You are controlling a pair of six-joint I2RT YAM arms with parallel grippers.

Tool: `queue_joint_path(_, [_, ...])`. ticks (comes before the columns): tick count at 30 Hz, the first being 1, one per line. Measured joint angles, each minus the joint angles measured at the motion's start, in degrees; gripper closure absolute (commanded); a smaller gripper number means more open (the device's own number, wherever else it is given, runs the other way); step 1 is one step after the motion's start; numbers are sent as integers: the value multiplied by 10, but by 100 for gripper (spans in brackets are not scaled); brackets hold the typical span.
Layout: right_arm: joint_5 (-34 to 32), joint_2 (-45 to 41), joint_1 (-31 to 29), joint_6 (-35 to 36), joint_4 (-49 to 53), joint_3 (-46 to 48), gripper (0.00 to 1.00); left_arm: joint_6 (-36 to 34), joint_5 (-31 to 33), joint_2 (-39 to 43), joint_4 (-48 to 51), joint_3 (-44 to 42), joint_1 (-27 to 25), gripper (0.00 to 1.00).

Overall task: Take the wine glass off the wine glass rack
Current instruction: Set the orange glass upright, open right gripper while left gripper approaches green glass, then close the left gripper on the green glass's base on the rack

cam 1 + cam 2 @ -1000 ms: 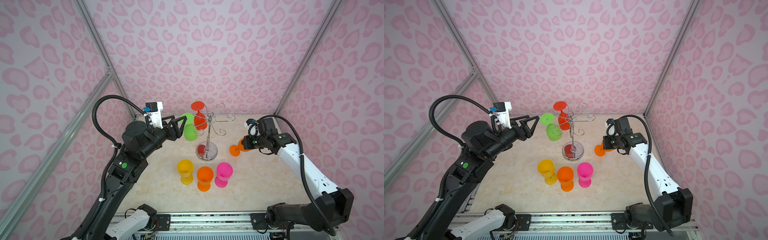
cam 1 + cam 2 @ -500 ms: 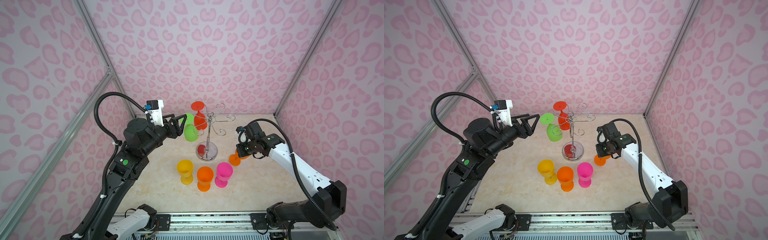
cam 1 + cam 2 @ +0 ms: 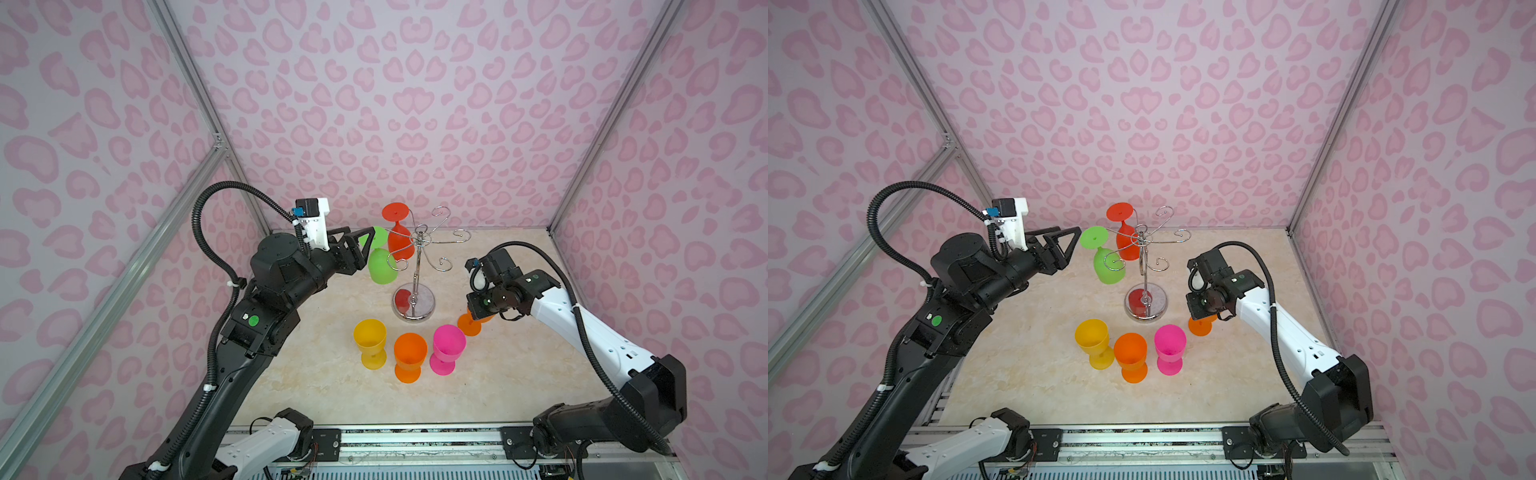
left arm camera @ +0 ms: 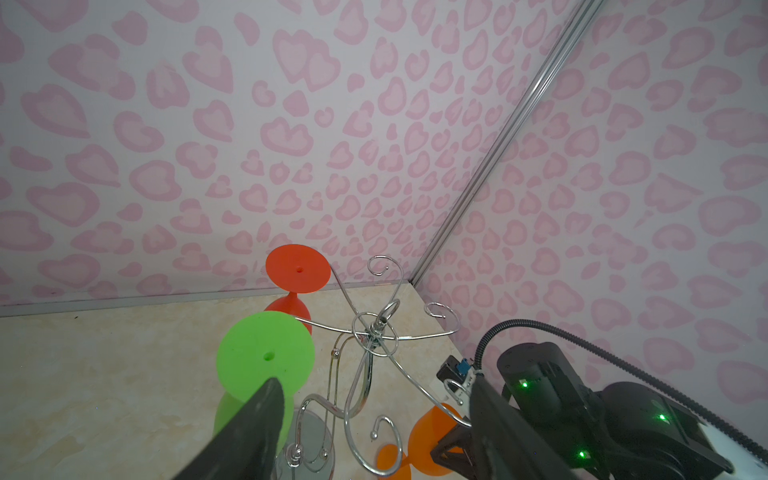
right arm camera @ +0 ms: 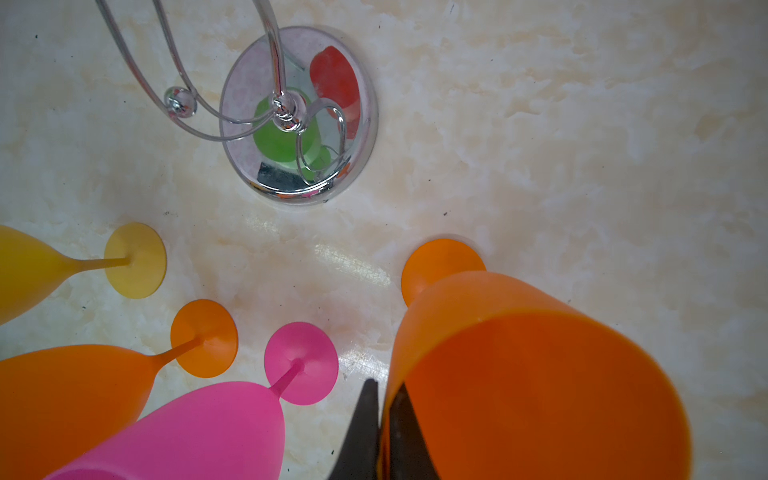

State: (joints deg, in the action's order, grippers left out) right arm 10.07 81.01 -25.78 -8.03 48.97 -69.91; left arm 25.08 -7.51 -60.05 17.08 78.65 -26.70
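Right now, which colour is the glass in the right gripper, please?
The glass is orange; right wrist view.

Mirror-shiny chrome wine glass rack (image 3: 422, 309), matt plastic green glass (image 3: 381, 268).

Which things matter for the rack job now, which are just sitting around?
In play: wine glass rack, green glass and red glass hanging on it, left gripper, right gripper, held orange glass.
Idle: yellow glass, front orange glass, pink glass.
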Motion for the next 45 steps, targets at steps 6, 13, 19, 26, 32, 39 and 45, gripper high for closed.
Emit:
queue_joint_path(6, [-2, 1, 0, -2, 4, -6, 74, 0, -1, -10, 1, 7, 2, 28])
queue_joint_path(13, [-1, -14, 0, -4, 6, -22, 67, 5, -2, -20, 1, 7, 8, 28])
queue_joint_path(19, [1, -32, 0, -9, 13, -41, 67, 20, -13, -24, 1, 7, 26, 28])
queue_joint_path(26, [9, -78, 7, -23, 12, -38, 66, 72, -50, -31, -1, -8, 81, 29])
queue_joint_path(32, [18, -126, 39, -41, -7, -29, 64, 138, -108, -48, -18, -52, 141, 31])
queue_joint_path(39, [35, -194, 109, -80, -59, 9, 62, 203, -184, -71, -65, -95, 182, 32])
queue_joint_path(45, [53, -240, 163, -109, -111, 41, 60, 236, -234, -98, -114, -113, 190, 33])
